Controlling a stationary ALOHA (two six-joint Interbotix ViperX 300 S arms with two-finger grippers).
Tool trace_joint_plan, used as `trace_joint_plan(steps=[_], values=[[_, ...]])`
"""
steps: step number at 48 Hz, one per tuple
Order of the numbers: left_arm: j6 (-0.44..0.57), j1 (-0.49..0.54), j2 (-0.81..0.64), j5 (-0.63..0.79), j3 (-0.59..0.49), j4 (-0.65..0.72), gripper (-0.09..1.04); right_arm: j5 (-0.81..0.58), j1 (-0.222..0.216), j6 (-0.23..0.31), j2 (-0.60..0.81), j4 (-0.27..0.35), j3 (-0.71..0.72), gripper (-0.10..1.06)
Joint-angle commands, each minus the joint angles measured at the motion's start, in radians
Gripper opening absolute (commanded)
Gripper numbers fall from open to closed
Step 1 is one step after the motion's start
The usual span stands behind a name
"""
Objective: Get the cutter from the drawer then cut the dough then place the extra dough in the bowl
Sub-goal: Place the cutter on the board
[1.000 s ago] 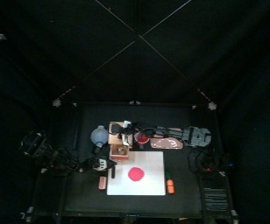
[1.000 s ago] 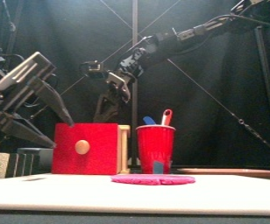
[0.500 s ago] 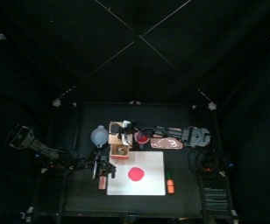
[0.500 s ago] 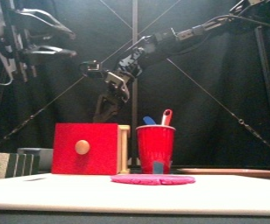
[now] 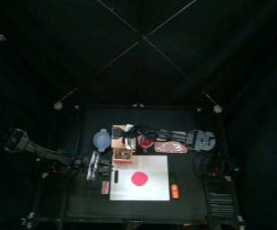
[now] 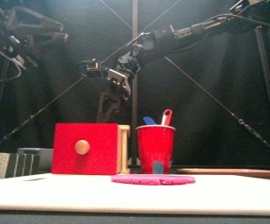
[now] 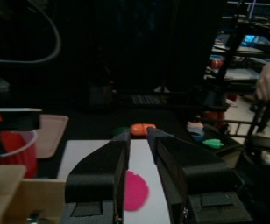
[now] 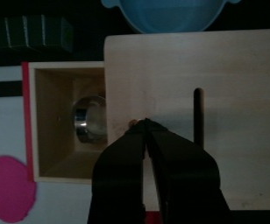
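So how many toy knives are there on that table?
2. Both stand in the red cup, next to the wooden box: a blue knife and a red knife, tops poking out. More could be hidden inside the cup or box.

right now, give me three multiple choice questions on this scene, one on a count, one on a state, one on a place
1. How many toy knives stand in the red cup?
A. one
B. two
C. four

2. How is the right claw?
A. wide open
B. shut, with nothing in it
C. shut on a toy knife

3. Where is the metal cutter?
A. in the red cup
B. in the right claw
C. in the open drawer of the wooden box

Answers:
1 B: the front view shows one blue handle and one red handle sticking out of the cup.
2 B: the right wrist view shows its jaws meeting above the box with nothing between them.
3 C: the right wrist view shows it lying inside the drawer.
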Motion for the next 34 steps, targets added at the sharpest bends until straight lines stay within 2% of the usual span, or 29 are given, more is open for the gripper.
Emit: trace_joint_plan(steps=[1,6,10,15,25,34], values=[[0.044,0.037,-0.057,-0.015,0.018,0.020,0.65,0.021,0.012,0.032,-0.078,0.005,-0.035,0.16],[0.080,0.061,-0.118,-0.015,0.043,0.029,0.65,0.061,0.020,0.071,-0.091,0.009,-0.040,0.38],[0.097,0.071,-0.149,-0.011,0.060,0.037,0.65,0.081,0.034,0.124,-0.091,0.002,-0.040,0.62],[0.106,0.083,-0.163,-0.009,0.072,0.038,0.65,0.101,0.052,0.170,-0.084,-0.028,-0.040,0.81],[0.107,0.109,-0.160,0.041,0.072,0.035,0.65,0.126,0.087,0.244,-0.064,-0.094,-0.060,0.81],[0.107,0.124,-0.160,0.109,0.072,0.034,0.65,0.140,0.118,0.265,-0.041,-0.123,-0.080,0.81]])
